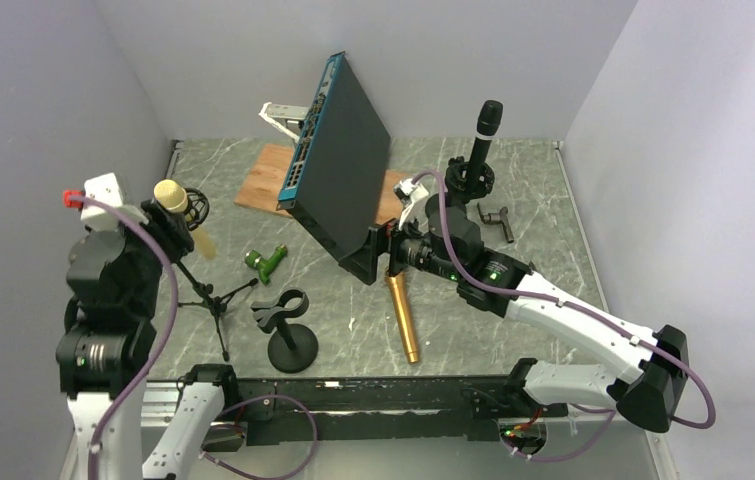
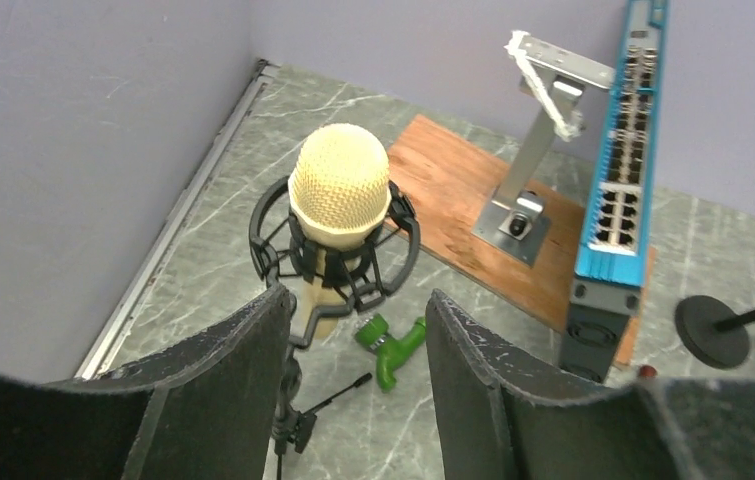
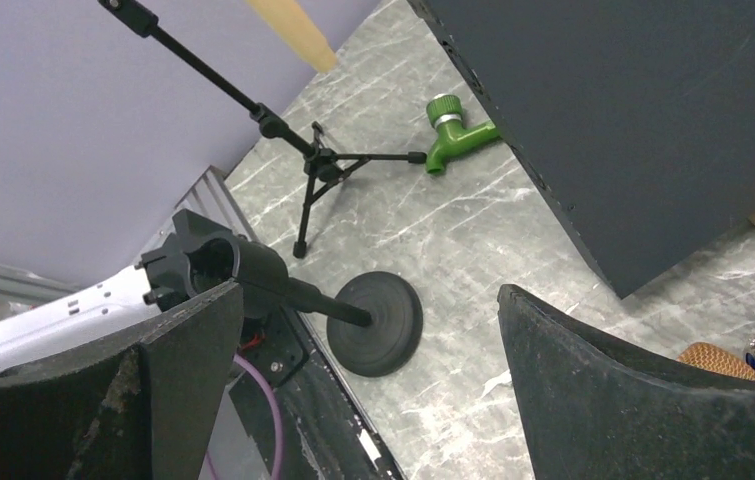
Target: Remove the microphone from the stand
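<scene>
So we're at the approach step here, nothing grabbed yet. The cream-bodied microphone with the pale gold mesh head [image 2: 339, 185] sits upright-ish in its black ring-shaped shock mount [image 2: 400, 243], on top of the thin black tripod stand [image 1: 215, 303] at the far left of the grey marbled worktop [image 1: 543, 230]. In the left wrist view our left fingers [image 2: 223, 385] are partly open with nothing between them, lined up so the mic head shows in the gap, but they're short of it and not touching. The right fingers [image 3: 603, 400] are spread and also empty, parked over by the foot of the tilted black network switch with the blue port face [image 1: 343, 160], well apart from the mic. Our read on the next move: bring the left fingers forward and down around the mic's head or the body just under it, close firmly, then pull along the mic's axis so it slides out of the mount rather than dragging it sideways. That tripod looks light, so we reckon it could tip if the pull goes crooked.
</scene>
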